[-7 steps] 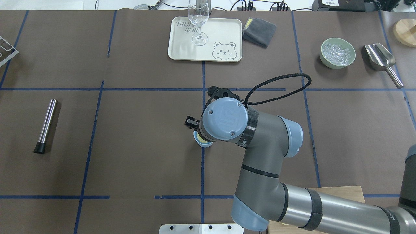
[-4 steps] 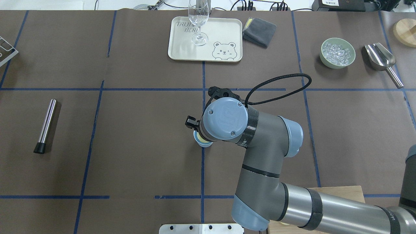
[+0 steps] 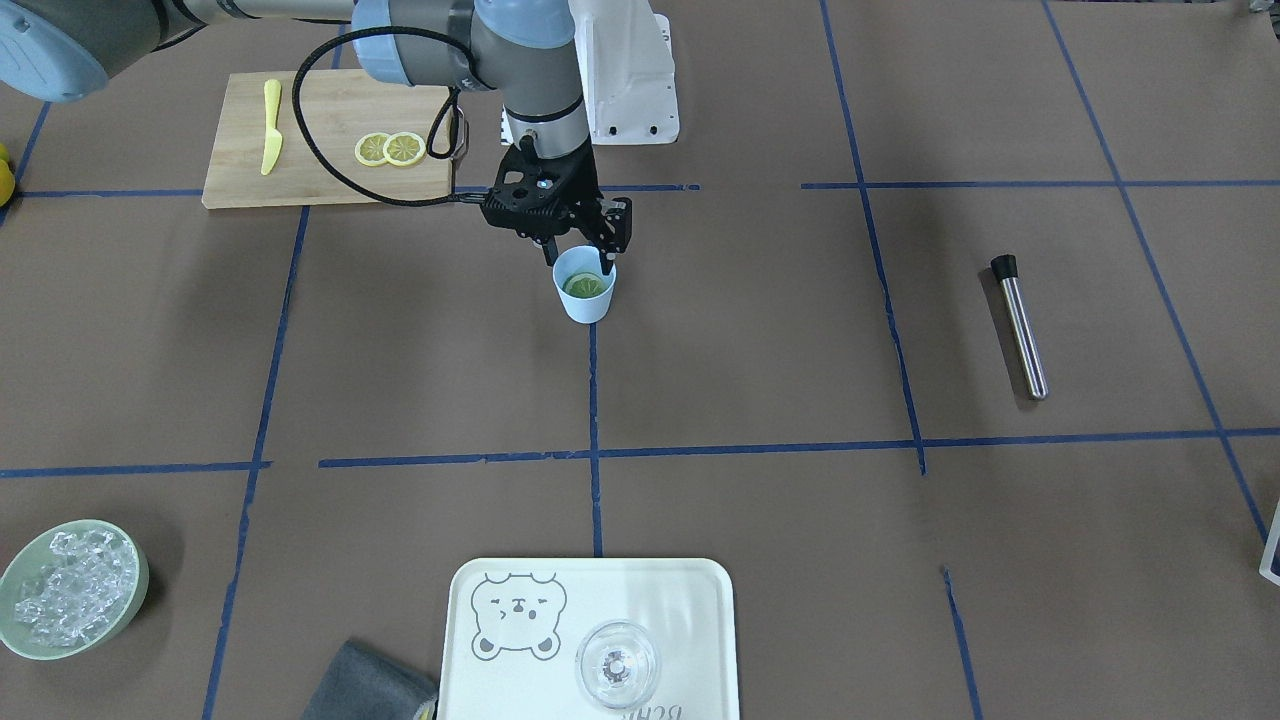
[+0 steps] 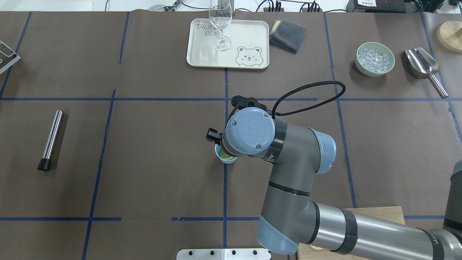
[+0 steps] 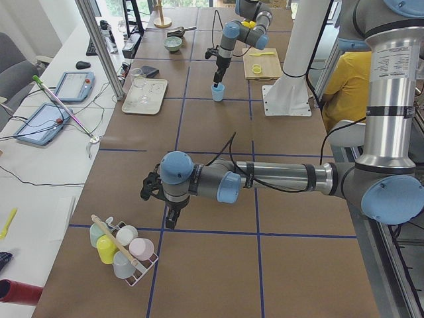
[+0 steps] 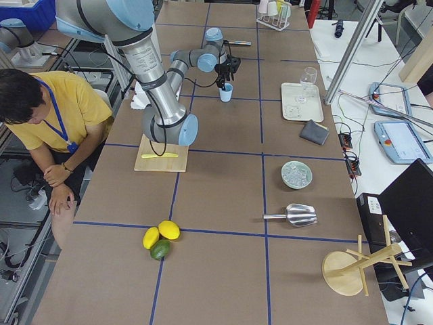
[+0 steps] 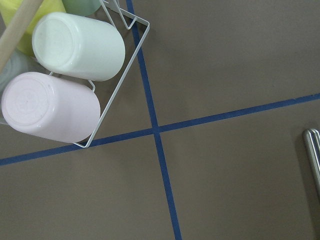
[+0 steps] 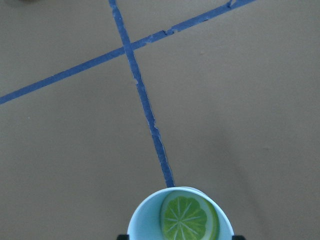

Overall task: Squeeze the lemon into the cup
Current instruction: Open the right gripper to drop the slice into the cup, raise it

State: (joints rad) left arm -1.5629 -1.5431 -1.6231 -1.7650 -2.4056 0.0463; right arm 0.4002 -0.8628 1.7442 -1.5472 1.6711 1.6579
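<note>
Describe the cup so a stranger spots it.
Look at the table's centre, under the right arm's tool. The cup stands there on a blue tape line: small, light blue, handleless, a lemon piece inside, unlike the clear glass on the tray.

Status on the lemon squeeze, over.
Right gripper open, straddling the cup. Lemon lying inside it, cut face up. Left gripper far off by cup rack, wide open.

Glass (image 3: pixel 617 665) stands on bear tray (image 3: pixel 690 615); ice bowl (image 3: pixel 139 590) apart.
</note>
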